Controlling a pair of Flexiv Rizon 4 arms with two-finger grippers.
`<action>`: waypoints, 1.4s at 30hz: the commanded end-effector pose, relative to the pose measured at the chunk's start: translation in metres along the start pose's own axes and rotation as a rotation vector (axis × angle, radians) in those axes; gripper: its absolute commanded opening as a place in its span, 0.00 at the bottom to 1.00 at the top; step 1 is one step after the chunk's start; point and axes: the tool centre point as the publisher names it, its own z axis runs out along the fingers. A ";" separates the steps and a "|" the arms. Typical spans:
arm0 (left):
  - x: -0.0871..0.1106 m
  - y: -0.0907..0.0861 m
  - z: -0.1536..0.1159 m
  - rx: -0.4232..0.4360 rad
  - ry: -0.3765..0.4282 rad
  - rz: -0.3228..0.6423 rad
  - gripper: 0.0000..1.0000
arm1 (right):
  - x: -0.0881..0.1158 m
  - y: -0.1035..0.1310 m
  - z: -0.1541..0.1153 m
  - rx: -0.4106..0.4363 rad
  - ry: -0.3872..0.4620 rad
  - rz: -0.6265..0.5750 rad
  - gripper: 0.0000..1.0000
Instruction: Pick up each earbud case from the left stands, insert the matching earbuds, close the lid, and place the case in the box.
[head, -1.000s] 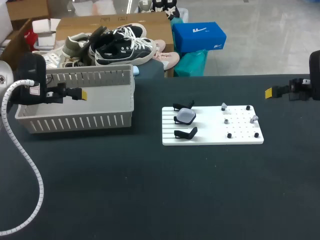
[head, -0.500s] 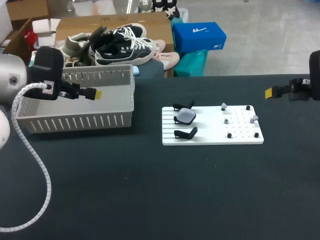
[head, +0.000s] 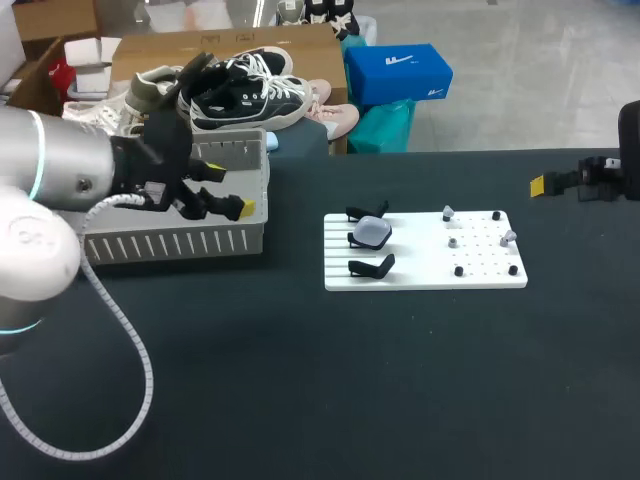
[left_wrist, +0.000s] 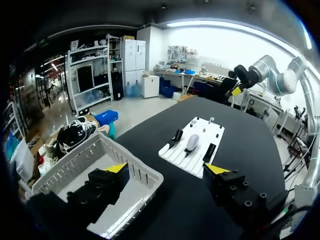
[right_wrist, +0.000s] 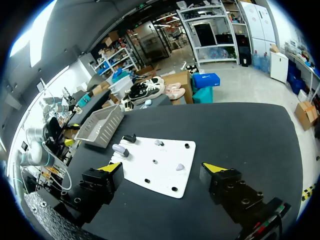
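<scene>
My left pincer (left_wrist: 165, 170) is spread wide with nothing in it. It hangs over the end of the box (head: 150, 245) nearest the white board (head: 420, 278), one finger above the box and the other above the dark surface (head: 320, 380). The one earbud case (head: 372, 233) I can see sits on the board, on the middle of three black stands (head: 370, 267) (the other two carry nothing). Small grey pieces that I take for the earbuds (head: 508, 237) stand among the pegs (head: 459, 270) on the board's other half. My right pincer (right_wrist: 162, 167) is just as wide and empty, well apart from the board. I judge this case untouched: lifting, filling, closing and boxing are all left. No case shows in the part of the box I can see.
</scene>
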 end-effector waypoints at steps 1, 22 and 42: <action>-0.004 0.005 0.022 0.234 -0.055 0.072 1.00 | 0.000 0.000 -0.001 0.000 0.001 0.000 1.00; -0.015 -0.004 0.040 0.307 0.005 0.075 1.00 | 0.000 0.000 -0.001 0.000 0.001 0.000 1.00; -0.024 -0.012 0.087 0.434 -0.007 0.249 1.00 | 0.000 0.000 -0.001 0.000 0.001 0.000 1.00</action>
